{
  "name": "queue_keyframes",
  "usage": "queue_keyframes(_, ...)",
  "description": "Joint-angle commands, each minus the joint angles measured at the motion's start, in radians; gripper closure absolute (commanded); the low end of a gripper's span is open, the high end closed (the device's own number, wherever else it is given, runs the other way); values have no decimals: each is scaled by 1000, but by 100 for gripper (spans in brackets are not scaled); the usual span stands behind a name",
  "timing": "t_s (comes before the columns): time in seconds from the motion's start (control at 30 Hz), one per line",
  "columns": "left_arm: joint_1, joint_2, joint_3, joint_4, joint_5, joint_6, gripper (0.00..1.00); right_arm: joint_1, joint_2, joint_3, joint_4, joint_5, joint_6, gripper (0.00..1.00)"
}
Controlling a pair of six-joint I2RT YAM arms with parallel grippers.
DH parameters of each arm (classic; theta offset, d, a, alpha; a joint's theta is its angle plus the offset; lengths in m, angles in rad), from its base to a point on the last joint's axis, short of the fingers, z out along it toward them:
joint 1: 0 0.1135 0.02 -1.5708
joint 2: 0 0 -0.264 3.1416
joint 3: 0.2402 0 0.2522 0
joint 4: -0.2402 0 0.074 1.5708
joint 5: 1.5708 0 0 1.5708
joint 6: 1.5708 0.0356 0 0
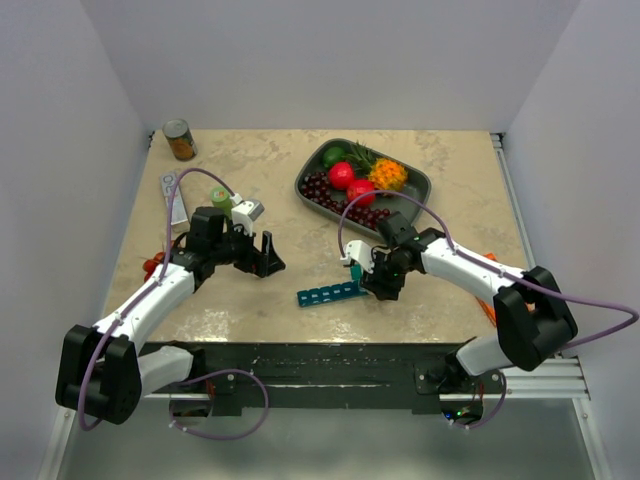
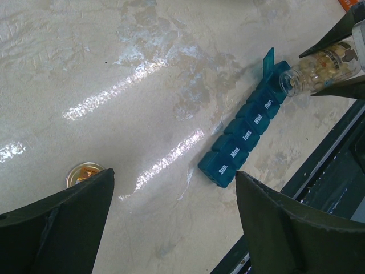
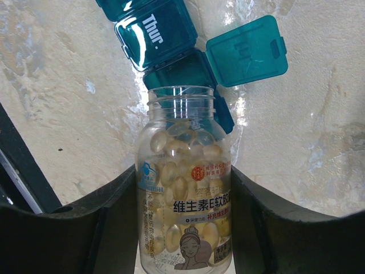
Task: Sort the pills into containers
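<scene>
Your right gripper (image 3: 183, 228) sits nearest its wrist camera. Its two fingers pinch the clear bottle (image 3: 183, 188) around the label, and the uncapped mouth points away from you.

Watch the table (image 2: 114, 57) first. It is smooth and glossy, so anything that misses will likely roll or skid away.

Next is the organiser strip (image 2: 245, 137). It lies loose on the table with nothing holding it. Your left gripper (image 2: 172, 177) hangs spread wide and empty, well apart from the strip's "Sun." end. If the bottle's rim nudges the strip, I judge it would slide or turn out of line.

The bottle itself is well filled and its mouth is wide. Tip it sharply and several pieces could pour out at once, overfilling one cell or spilling past it.

The open compartment (image 3: 177, 71), just after "Thur.", is a narrow target. Its lid (image 3: 245, 51) is flipped open to the side, and a brush from the bottle could knock it shut.

The pills (image 3: 171, 165) are pale yellow softgels. All of them are inside the bottle between your right fingers, bunched toward the neck. I see none in the strip. From the left wrist view the bottle lies almost level, with its mouth just over the open cell. I cannot tell whether the two touch.

The cap (image 2: 84, 172) rests on the table beside your left finger.
</scene>
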Motion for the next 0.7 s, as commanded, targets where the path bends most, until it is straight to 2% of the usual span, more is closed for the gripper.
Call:
queue_keyframes(0.0,-5,-1,19,24,20,22,9,7,-4,47,-10,17,16,95)
queue_keyframes(0.67,-5,-4,21,24,21,25,9,17,1,52,-18,25,17,95)
